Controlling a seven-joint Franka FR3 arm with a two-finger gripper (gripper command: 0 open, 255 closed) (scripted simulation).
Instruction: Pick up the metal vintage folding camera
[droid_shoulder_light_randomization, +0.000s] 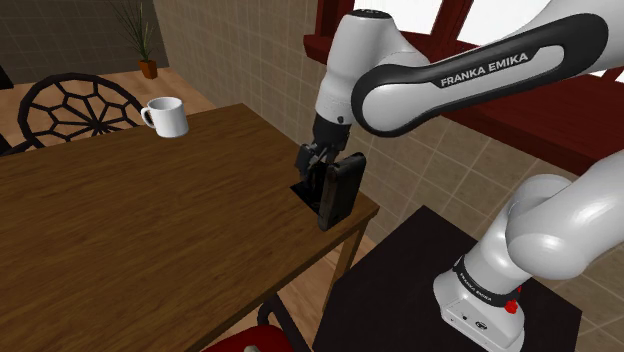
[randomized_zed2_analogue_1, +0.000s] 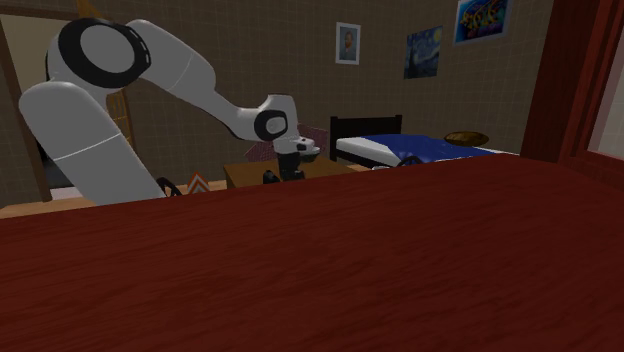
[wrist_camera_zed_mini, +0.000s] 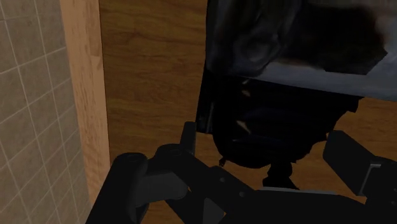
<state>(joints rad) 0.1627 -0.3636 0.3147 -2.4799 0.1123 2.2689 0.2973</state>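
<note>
Folding camera (droid_shoulder_light_randomization: 343, 190), black and boxy, stands on end at the corner of the wooden bench (droid_shoulder_light_randomization: 150, 230) closest to my stand (droid_shoulder_light_randomization: 400, 290), hard by the edge and leaning a little. My jaws come down on it from above, at the side that faces the shoulder view's left. Along my wrist view its dark lens housing (wrist_camera_zed_mini: 273, 127) sits right between my jaws, with a paler grey panel of the same body beyond it, the bench's plank edge (wrist_camera_zed_mini: 83, 76) off to one side and the tiled wall (wrist_camera_zed_mini: 32, 95) past that. Whether my jaws actually press on it or merely straddle it, I cannot tell, and neither can I tell whether its foot rests on the wood. Well apart from me, at the bench's far edge, a white mug (droid_shoulder_light_randomization: 167, 116) stands upright with its handle towards the shoulder view's left, and a black chair (droid_shoulder_light_randomization: 75, 105) with a web-patterned back stands just behind it. In the second exterior view my white arm (randomized_zed2_analogue_1: 190, 70) reaches down behind a broad reddish wooden surface (randomized_zed2_analogue_1: 300, 270), with a blue-covered bed (randomized_zed2_analogue_1: 420, 150) further back.
</note>
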